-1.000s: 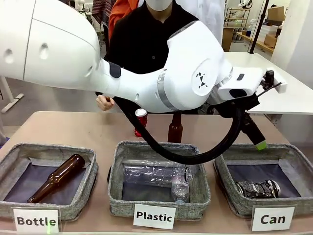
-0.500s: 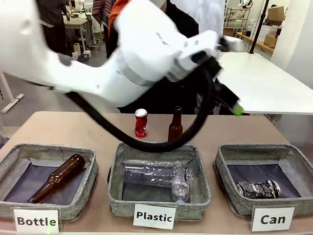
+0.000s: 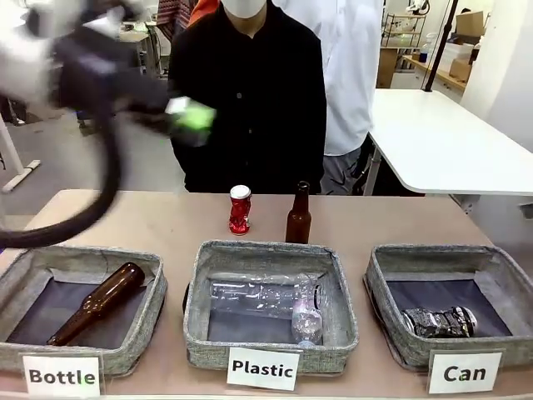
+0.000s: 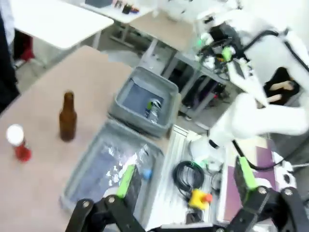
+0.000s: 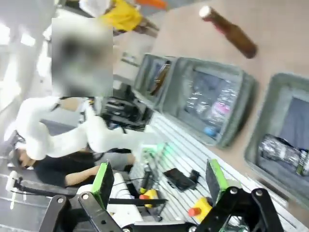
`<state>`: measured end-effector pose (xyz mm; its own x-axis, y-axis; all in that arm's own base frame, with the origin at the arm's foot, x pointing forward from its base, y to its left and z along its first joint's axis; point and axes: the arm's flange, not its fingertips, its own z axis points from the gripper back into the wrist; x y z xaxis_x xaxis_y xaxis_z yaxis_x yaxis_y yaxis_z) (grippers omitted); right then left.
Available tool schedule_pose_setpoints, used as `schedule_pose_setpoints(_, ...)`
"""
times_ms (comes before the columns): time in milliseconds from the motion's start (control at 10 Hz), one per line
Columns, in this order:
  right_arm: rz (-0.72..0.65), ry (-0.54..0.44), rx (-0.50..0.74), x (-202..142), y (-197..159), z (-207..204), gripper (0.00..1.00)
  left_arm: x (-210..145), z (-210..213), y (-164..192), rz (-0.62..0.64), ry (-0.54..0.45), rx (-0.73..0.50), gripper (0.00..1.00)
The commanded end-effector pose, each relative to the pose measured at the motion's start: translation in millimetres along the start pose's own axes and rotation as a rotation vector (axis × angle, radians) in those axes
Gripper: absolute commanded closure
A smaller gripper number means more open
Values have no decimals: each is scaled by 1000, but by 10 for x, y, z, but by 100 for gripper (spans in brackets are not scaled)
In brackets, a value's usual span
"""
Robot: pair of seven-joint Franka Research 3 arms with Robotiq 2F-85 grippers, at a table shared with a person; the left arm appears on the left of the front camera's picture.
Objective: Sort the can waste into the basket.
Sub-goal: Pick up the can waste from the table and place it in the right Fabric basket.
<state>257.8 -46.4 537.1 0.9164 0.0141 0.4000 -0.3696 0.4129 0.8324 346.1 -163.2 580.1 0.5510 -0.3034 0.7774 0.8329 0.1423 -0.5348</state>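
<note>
We note: our left arm (image 3: 25, 50) white, blurred, ten o'clock; black cable (image 3: 107, 187) beneath. Left gripper (image 4: 186, 179) black, green pads (image 4: 126, 178). Person (image 3: 250, 100): black top.

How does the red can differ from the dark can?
Colour: the red can is shiny red with a silver top; the dark can is dark with silver marks. Pose: the red can stands upright; the dark can lies on its side. Place: the red can is on the table; the dark can is already in the basket labelled Can. Both are small metal cans.
</note>
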Motion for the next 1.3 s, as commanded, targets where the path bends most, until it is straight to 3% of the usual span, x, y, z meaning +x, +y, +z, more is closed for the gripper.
schedule_pose_setpoints(0,-74,22,128,149,-98,-361,0,-468,675,333,91,-28,-38,0)
schedule_pose_setpoints(200,-122,55,230,242,-172,-608,0,-900,1135,647,184,-193,-128,0)
schedule_pose_setpoints(300,-144,32,228,302,-250,-691,0,-1062,1364,879,212,-322,-174,0)
schedule_pose_setpoints(400,-161,-80,153,351,-382,-742,0,-1273,1479,1123,283,-406,-190,0)
schedule_pose_setpoints(500,-169,-177,137,371,-434,-768,0,-1451,1525,1264,366,-406,-155,0)
schedule_pose_setpoints(600,-169,-338,123,436,-435,-786,0,-1509,1562,1407,481,-380,-39,0)
schedule_pose_setpoints(700,-123,-474,-6,484,-401,-736,0,-1548,1490,1571,622,-268,128,0)
schedule_pose_setpoints(800,-191,-174,153,594,-487,-579,0,-1640,1611,1363,405,-390,-102,0)
schedule_pose_setpoints(1200,-191,-174,153,594,-487,-579,0,-1640,1611,1363,405,-390,-102,0)
